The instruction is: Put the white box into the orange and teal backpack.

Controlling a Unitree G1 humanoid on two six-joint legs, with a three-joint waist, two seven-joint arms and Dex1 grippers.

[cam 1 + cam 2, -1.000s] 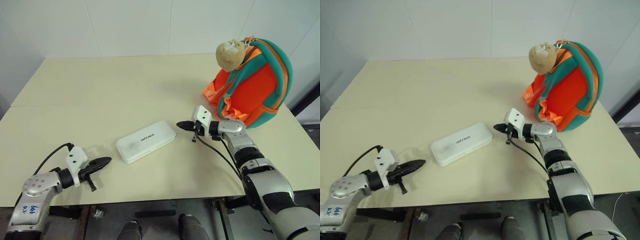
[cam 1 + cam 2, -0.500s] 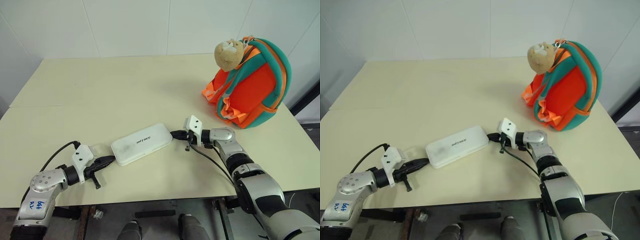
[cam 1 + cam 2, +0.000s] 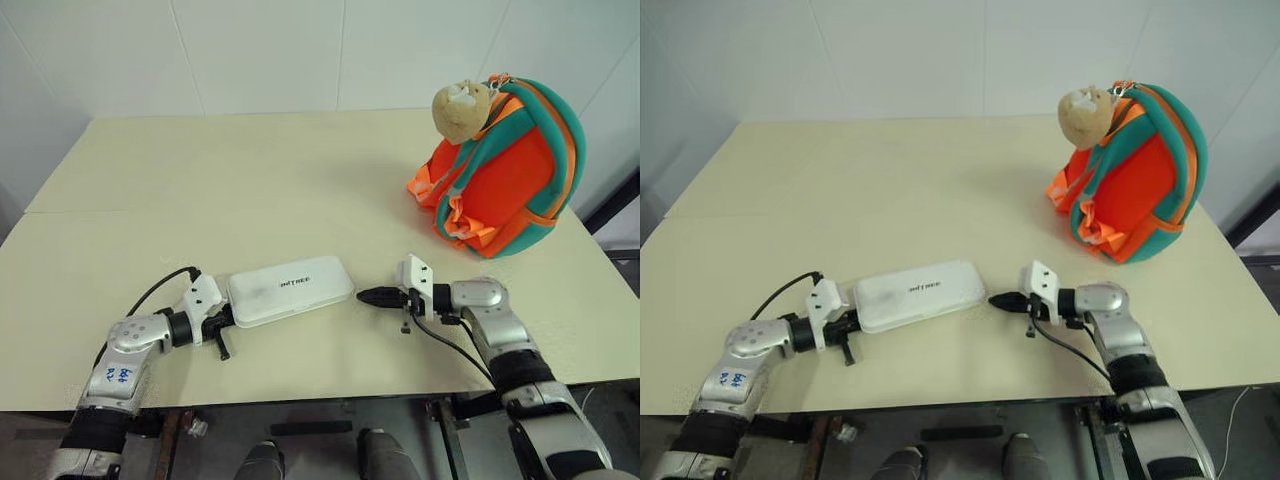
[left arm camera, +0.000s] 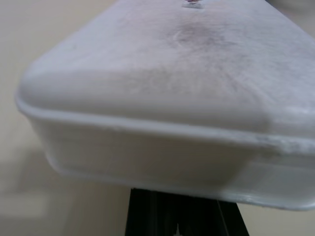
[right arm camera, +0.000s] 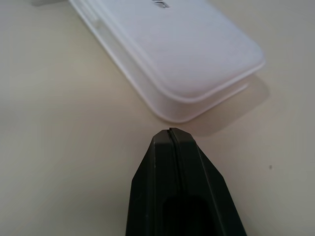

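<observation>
- Both claws have closed in on the flat oblong white plastic box [image 3: 290,290] since a second ago: my left claw [image 3: 222,318] came forward to its near end, and my right claw [image 3: 372,296] drew back from beside the backpack.
- Left claw, fingers together, is tucked under the box's short end; I read that as a wedge, not a grip.
- Right claw, fingers also pressed together, points at the opposite end, just short of touching.
- Box lies on the cream counter [image 3: 200,190] between the claws, its left end propped on my left claw's fingers.
- Bright orange and teal backpack [image 3: 510,175] stands well beyond my right claw, a tan plush toy [image 3: 460,108] on top.
</observation>
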